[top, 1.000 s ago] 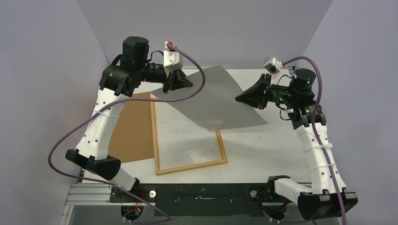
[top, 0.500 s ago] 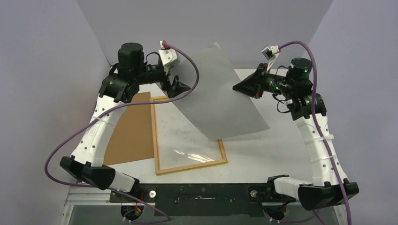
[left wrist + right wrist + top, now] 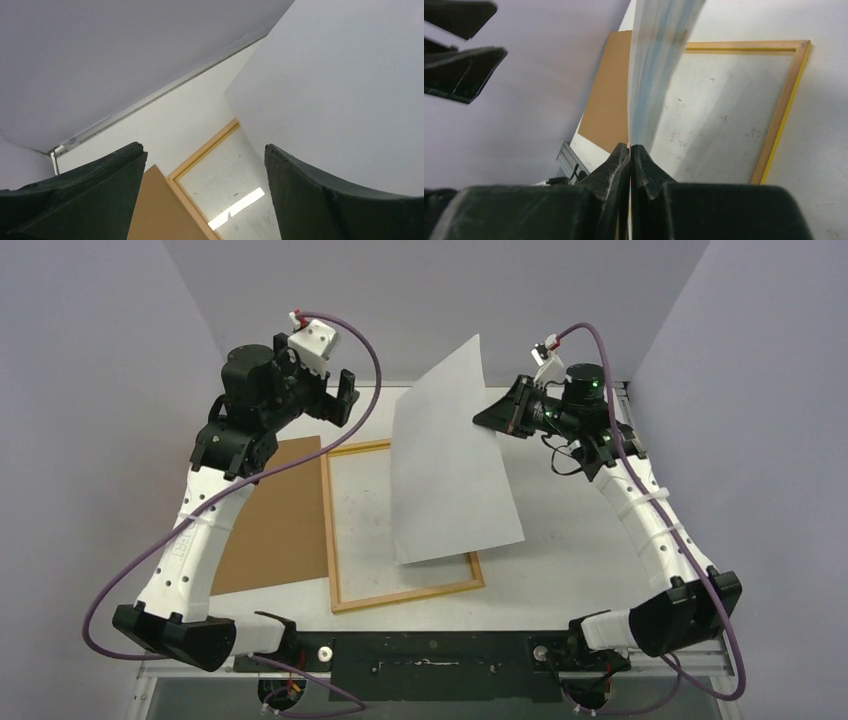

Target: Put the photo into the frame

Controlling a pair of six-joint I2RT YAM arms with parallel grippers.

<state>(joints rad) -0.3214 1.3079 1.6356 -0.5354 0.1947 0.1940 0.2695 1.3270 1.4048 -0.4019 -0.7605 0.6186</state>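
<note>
Two arms rise from the near edge of the table (image 3: 570, 560), and only one of them has hold of anything. The right fingers (image 3: 492, 413) are pressed fully together on the right-hand edge of the photo (image 3: 450, 480), pinching it a little below its upper corner. From the right wrist view the closed fingers (image 3: 629, 160) meet on the sheet, and the photo (image 3: 659, 50) runs away from them edge-on, blurred, with a bluish tint on one face.

The photo hangs in the air over the middle of the table, steeply tilted, its plain white back turned towards the overhead camera. Its upper corner points towards the far edge, and its lower edge hangs above the right half of the frame (image 3: 405, 592). Whether that lower edge touches the frame cannot be told.

The frame lies flat in the middle of the table, light-wood side up, long sides running from near edge to far edge and slightly skewed. A yellow strip shows along its outer rim (image 3: 781, 115) in the right wrist view.

The left fingers (image 3: 346, 392) stand wide apart and hold nothing. They hang in the air above the far-left part of the table, well apart from the photo. Between the two fingers (image 3: 90, 195) the left wrist view shows a frame corner (image 3: 205, 152) and the brown backing board (image 3: 350, 90).

A brown backing board (image 3: 270, 520) lies flat towards the left edge, just beside the frame's left rail.
</note>
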